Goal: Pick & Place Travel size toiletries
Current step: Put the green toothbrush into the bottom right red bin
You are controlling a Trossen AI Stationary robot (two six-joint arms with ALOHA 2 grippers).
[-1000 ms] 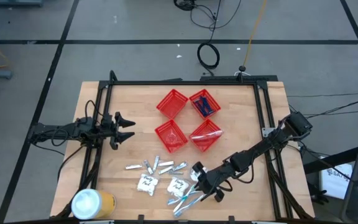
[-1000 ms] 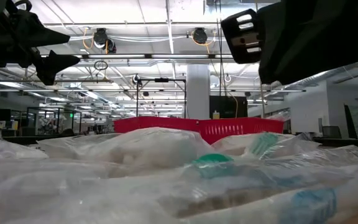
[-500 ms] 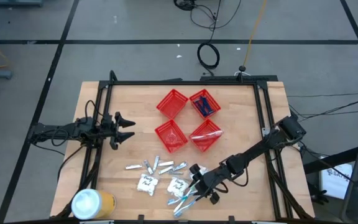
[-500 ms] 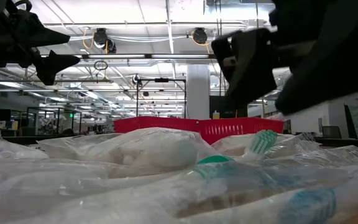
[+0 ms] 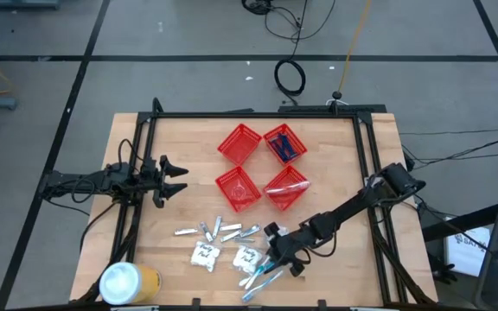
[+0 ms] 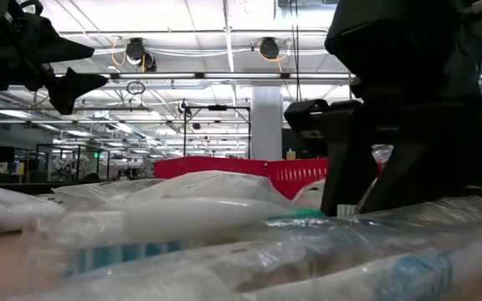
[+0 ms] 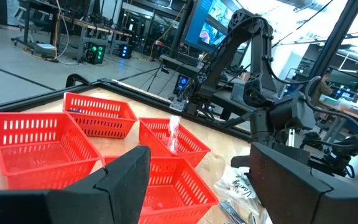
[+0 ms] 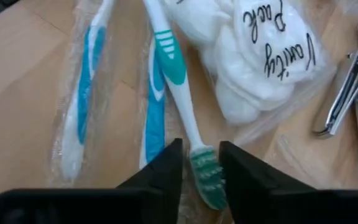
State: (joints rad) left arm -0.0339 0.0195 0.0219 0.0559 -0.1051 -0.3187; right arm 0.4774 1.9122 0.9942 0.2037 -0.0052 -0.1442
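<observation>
The toiletries lie near the table's near edge: wrapped toothbrushes [image 5: 262, 273], three white sachets [image 5: 204, 255] with dark print, and small silvery items [image 5: 223, 231]. Dark blue razors [image 5: 284, 145] lie in a far red basket. My right gripper [image 5: 276, 251] is open and low over the toothbrushes. In the right wrist view its fingers [image 8: 166, 171] stand on either side of the green toothbrush's bristle head [image 8: 205, 175], beside two blue toothbrushes [image 8: 86, 93] and a sachet [image 8: 260, 56]. My left gripper [image 5: 176, 177] waits open above the table's left side. My right gripper comes down from above with one finger on each side of the green toothbrush's bristle head [image 8: 207, 180], fingers across the brush. The toothbrush lies flat on the table in its clear wrapper. Whether the fingers touch it, I cannot tell.
Four red mesh baskets [image 5: 239, 142] stand together at the table's middle and far part; one near-right basket [image 5: 286, 187] holds a clear wrapped item. A large yellow can with a white lid [image 5: 128, 282] stands at the near left corner. A black frame [image 5: 249, 115] runs around the table.
My right gripper has moved down onto the toothbrushes; in the low view it has dropped from the upper part of the picture to table level. My left arm has kept still.
</observation>
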